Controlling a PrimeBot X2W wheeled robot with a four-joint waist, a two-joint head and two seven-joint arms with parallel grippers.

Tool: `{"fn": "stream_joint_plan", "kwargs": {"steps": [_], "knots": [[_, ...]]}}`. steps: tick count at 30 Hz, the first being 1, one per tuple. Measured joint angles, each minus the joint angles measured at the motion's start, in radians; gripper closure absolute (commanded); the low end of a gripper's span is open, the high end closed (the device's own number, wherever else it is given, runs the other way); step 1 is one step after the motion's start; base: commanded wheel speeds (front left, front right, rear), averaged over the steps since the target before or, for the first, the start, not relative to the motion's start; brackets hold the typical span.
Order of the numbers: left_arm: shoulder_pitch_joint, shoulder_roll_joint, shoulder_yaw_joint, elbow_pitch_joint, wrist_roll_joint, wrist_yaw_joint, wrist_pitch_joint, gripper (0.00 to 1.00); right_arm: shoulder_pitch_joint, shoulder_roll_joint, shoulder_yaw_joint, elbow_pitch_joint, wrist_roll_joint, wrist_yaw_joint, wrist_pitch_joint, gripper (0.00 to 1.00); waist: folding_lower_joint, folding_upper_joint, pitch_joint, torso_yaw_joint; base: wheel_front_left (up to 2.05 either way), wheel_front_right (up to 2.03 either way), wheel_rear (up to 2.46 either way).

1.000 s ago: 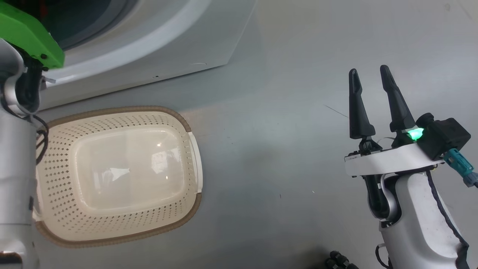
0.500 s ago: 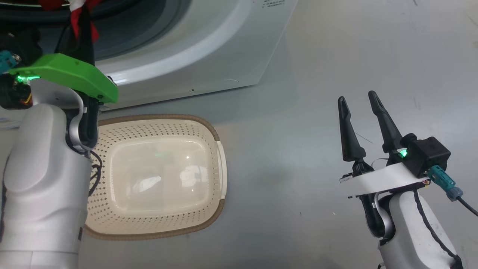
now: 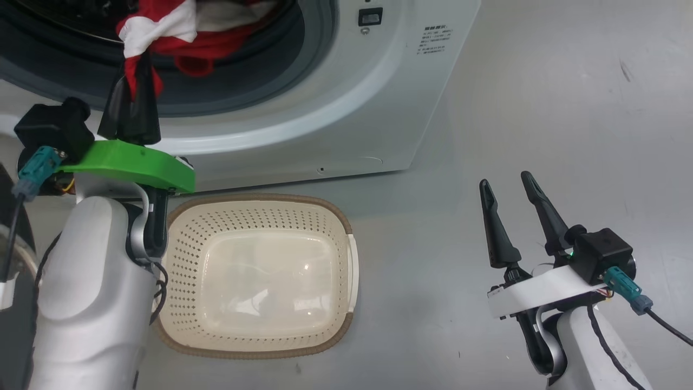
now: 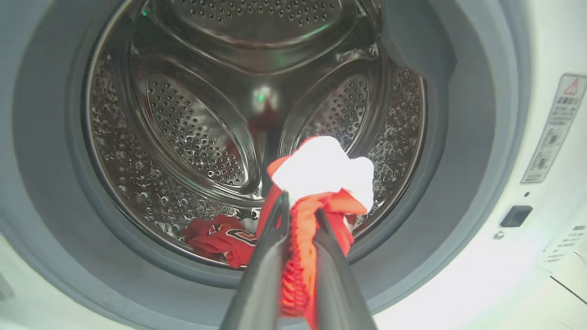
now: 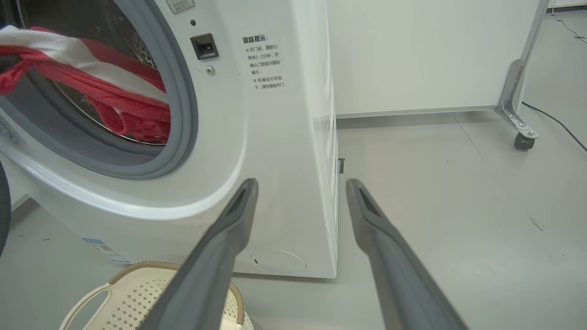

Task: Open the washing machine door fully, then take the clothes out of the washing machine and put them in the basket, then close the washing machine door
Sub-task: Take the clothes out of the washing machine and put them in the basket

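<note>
The washing machine (image 3: 352, 108) stands with its opening uncovered. The washing machine door shows as a black rim (image 3: 13, 336) at the far left edge. My left gripper (image 3: 135, 67) is at the lip of the opening, shut on a red garment with a white band (image 3: 157, 24). In the left wrist view the gripper (image 4: 300, 206) pinches that garment (image 4: 321, 169) in front of the steel drum (image 4: 206, 114). More red clothes (image 4: 220, 236) lie on the drum floor. The cream basket (image 3: 260, 201) sits on the floor below the opening. My right gripper (image 3: 503, 181) hovers open over the floor at the right, holding nothing.
Grey floor (image 3: 541, 108) spreads to the right of the machine. In the right wrist view my open gripper (image 5: 301, 183) faces the machine's corner (image 5: 321, 183), with the basket (image 5: 137, 293) below left. A white panel on a castor leg (image 5: 523, 137) stands behind, and a cable (image 5: 559, 123) runs beside it.
The head view has shifted, bringing the drum opening and the held garment into the picture. My left gripper stays shut on the garment. The right gripper stays open.
</note>
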Motion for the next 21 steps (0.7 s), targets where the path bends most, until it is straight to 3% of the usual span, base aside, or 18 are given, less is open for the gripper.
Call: {"fn": "stream_joint_plan", "kwargs": {"steps": [21], "knots": [[0.191,-0.015,0.009,-0.238,0.048,0.048,-0.019,1.0,0.106,0.0,0.014,0.014,0.011,0.003,0.0,0.0,0.0,0.0,-0.186,0.036,0.0,0.0,0.0]]}}
